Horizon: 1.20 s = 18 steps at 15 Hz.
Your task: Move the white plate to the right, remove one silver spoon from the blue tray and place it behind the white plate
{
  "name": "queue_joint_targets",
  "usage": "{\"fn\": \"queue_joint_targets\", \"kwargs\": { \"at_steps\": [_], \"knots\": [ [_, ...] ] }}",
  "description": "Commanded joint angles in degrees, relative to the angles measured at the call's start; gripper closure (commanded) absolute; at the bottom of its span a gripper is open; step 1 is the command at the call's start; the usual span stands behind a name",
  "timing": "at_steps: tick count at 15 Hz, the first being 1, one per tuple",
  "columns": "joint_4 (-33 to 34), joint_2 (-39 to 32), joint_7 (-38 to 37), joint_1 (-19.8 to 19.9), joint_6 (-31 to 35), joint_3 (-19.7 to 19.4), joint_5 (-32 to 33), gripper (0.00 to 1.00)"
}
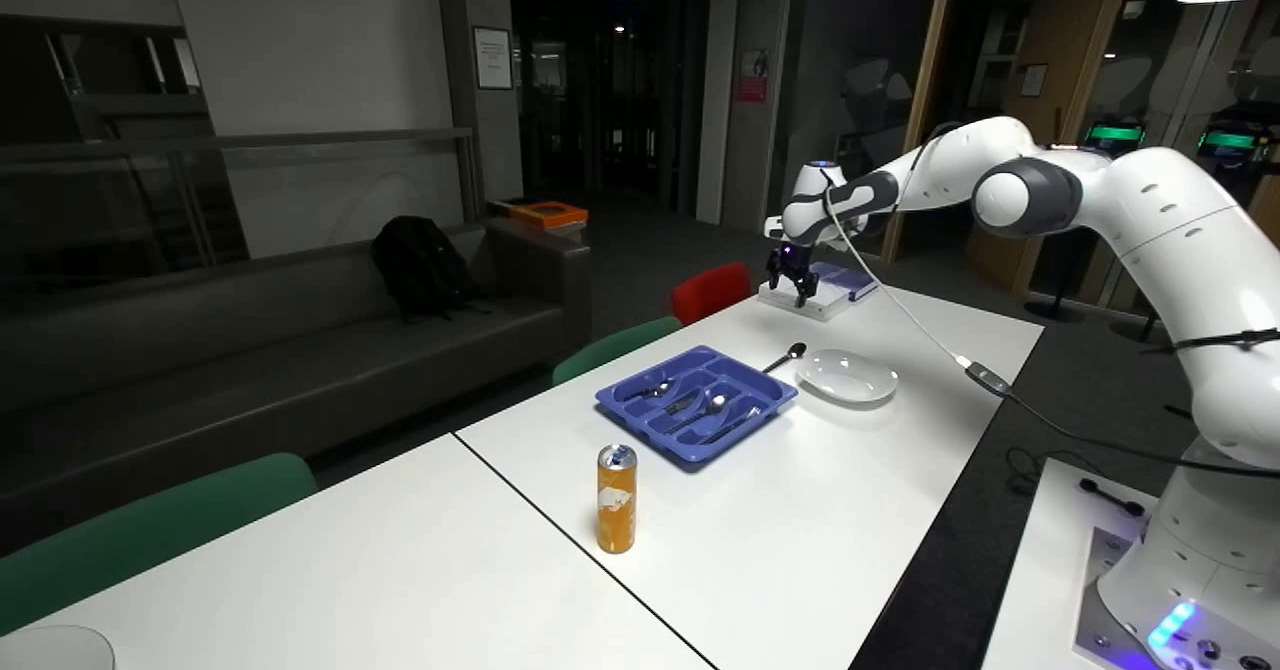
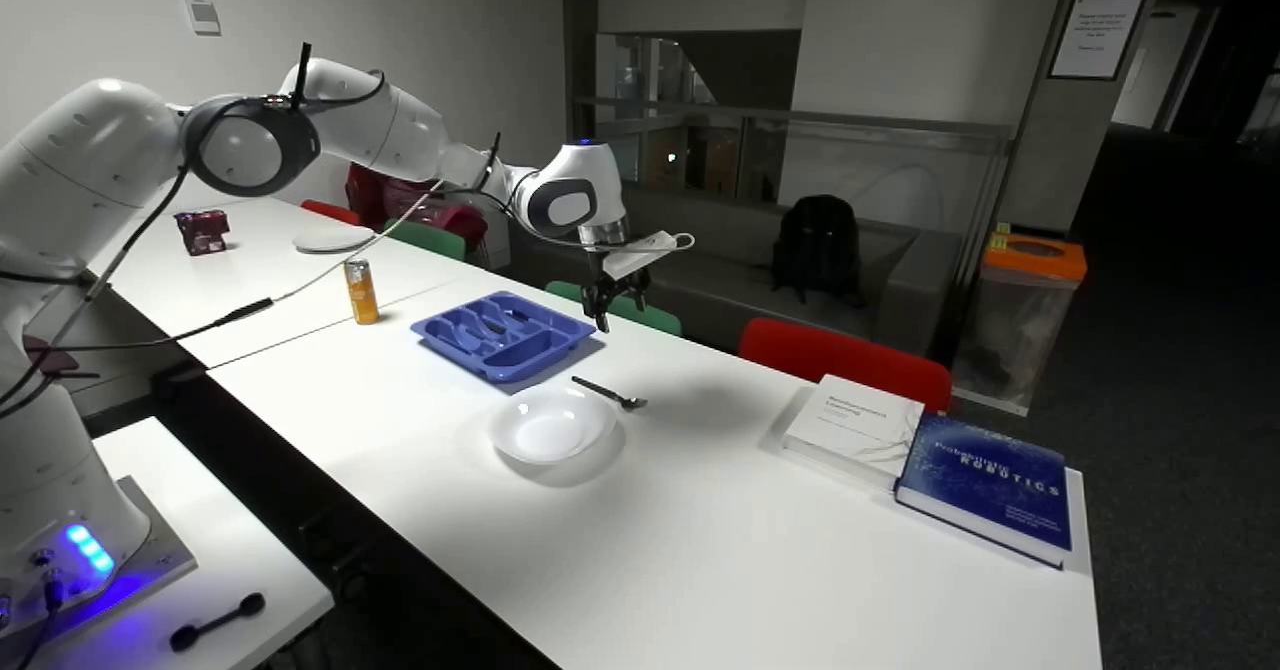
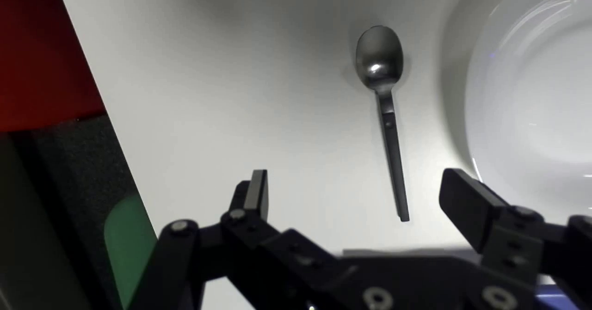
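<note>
The white plate rests on the table beside the blue tray; it also shows in an exterior view and at the right of the wrist view. The blue tray holds several small silvery pieces of cutlery; it also shows in an exterior view. A silver spoon with a dark handle lies flat on the table, apart from the plate, and shows in an exterior view. My gripper is open and empty above the table, with the spoon's handle end showing between its fingers.
An orange can stands near the tray at the table seam. A white book and a blue book lie at the table's end. Red and green chairs line the edge. A cable hangs from the arm.
</note>
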State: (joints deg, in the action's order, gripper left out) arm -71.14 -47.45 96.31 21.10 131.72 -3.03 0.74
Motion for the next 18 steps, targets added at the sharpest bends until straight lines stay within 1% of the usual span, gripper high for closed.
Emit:
{"fn": "queue_joint_targets", "kwargs": {
  "at_steps": [1,5,9,12,14,15,18],
  "knots": [
    [-13.39,8.88,-4.02,0.34,4.16,-0.27,-1.69,0.00],
    [-22.37,13.39,-7.05,1.04,7.97,0.10,-1.97,0.00],
    [-32.51,17.32,-10.09,0.77,13.01,-0.58,-1.42,0.00],
    [-37.95,18.96,-12.45,0.43,14.85,-0.97,-0.96,0.00],
    [-40.46,19.56,-13.19,0.30,15.24,-0.87,-0.81,0.00],
    [-34.74,15.58,-11.86,0.79,12.97,-0.39,-0.66,0.00],
    [-37.09,16.47,-12.38,0.71,13.39,-0.42,-0.69,0.00]
  ]
}}
